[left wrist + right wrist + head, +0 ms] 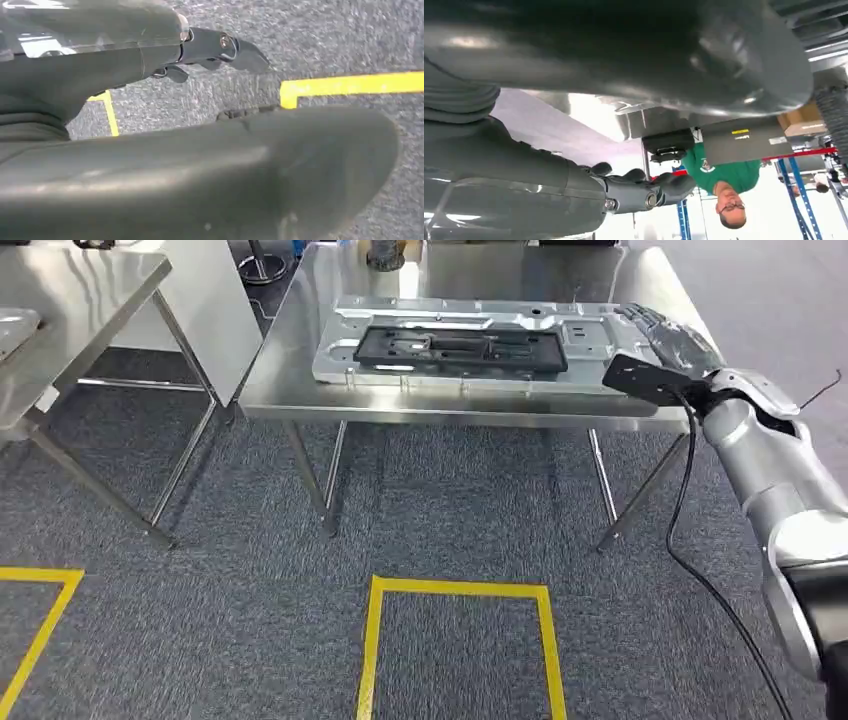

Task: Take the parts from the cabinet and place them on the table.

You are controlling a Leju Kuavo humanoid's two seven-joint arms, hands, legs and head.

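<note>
1. Right hand (668,340) is reaching over the right edge of the tabletop (300,370), fingers spread and holding nothing, touching or just beside the silver plate's end; contact is hard to tell.
2. Silver metal plate (600,335) is lying flat mid-tabletop, carrying a black part (460,347) on top; judged already delivered, with the flat stacking keeping both stable.
3. Left hand (220,47) is hanging over the carpet (350,35) near yellow floor tape (350,84), fingers apart, gripping nothing.
4. A person in green (724,172) is standing beyond the table.
5. A cardboard box is visible.
</note>
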